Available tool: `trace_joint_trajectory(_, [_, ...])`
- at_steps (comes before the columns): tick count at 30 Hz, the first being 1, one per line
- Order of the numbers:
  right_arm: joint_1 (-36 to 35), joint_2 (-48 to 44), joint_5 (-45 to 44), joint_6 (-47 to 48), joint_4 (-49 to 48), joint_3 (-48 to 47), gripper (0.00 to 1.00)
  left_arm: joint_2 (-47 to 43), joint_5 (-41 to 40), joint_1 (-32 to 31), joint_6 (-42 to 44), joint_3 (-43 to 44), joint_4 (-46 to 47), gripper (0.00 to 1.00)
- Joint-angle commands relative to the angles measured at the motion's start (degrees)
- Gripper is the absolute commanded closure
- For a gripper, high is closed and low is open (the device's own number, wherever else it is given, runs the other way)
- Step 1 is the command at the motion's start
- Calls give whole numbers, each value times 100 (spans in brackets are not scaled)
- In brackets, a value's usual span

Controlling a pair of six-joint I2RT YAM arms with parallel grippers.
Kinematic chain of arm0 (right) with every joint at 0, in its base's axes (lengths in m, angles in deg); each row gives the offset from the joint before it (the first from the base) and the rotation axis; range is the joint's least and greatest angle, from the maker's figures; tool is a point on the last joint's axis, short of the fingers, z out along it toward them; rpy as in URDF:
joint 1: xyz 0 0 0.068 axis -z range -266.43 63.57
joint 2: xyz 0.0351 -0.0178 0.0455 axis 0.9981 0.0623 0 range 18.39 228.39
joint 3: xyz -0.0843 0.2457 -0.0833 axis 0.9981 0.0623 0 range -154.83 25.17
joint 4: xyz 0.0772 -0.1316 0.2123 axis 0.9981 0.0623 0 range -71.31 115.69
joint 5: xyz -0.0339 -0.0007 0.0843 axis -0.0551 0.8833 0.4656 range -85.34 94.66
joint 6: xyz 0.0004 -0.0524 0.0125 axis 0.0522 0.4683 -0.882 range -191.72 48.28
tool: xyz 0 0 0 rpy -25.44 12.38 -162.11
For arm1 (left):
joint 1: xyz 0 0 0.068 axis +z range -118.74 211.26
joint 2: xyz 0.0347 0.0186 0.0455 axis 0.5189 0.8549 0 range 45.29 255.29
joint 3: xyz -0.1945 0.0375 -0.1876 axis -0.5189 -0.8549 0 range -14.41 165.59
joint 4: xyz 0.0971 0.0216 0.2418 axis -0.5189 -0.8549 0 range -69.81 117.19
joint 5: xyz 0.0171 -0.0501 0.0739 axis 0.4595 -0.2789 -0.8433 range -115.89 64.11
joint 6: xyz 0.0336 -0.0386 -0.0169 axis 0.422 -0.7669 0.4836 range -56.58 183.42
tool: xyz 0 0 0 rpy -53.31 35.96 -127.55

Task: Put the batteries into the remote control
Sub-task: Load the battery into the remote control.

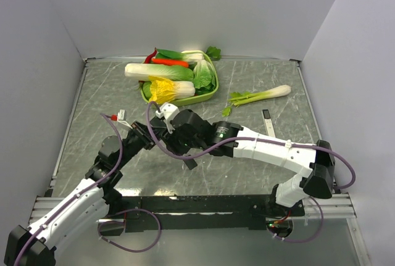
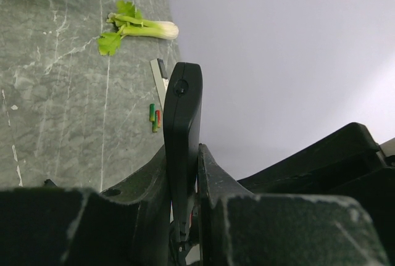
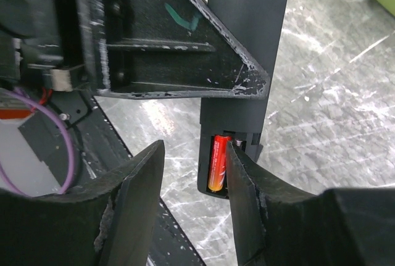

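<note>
My left gripper (image 2: pixel 184 155) is shut on the slim black remote control (image 2: pixel 184 105), holding it edge-on above the table. In the right wrist view the remote control (image 3: pixel 247 44) shows its open slot with one red battery (image 3: pixel 216 164) lying in it. There my right gripper (image 3: pixel 193 149) stands open beside the slot; its right finger (image 3: pixel 244 192) rests against the battery, which lies between the jaws. Two more batteries (image 2: pixel 154 116), green and red, lie on the table. From above, both grippers meet at mid-table (image 1: pixel 170 135).
A slim white device (image 1: pixel 267 123) lies on the right of the grey marble table. A celery stalk (image 1: pixel 259 95) lies behind it. A green tray (image 1: pixel 210 96) of vegetables stands at the back centre. White walls close in three sides.
</note>
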Motion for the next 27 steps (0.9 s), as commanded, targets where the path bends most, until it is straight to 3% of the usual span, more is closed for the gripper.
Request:
trace_joint_trajectory(1, [-68, 215, -228, 53, 111, -300, 50, -7, -25, -28, -81, 300, 196, 99])
trace_joint_trajectory(9, [-156, 365, -342, 132, 129, -335, 59, 10, -34, -28, -73, 308, 196, 99])
trace_joint_trajectory(13, [-217, 391, -325, 194, 112, -370, 70, 19, -34, -28, -81, 308, 213, 99])
trace_joint_trajectory(14, [-243, 400, -333, 220, 112, -379, 77, 28, -25, -28, -90, 308, 222, 99])
trace_joint_trajectory(17, [-252, 461, -369, 220, 147, -405, 80, 28, -8, -28, -108, 326, 257, 99])
trace_joint_trajectory(21, [-261, 418, -430, 168, 112, -344, 71, 11, -51, -28, -46, 361, 143, 99])
trace_joint_trajectory(22, [-252, 383, -439, 167, 112, -326, 64, 2, -60, -28, -29, 352, 117, 99])
trace_joint_trajectory(27, [-252, 14, -465, 141, 147, -318, 44, 11, -174, -28, 77, 177, 55, 99])
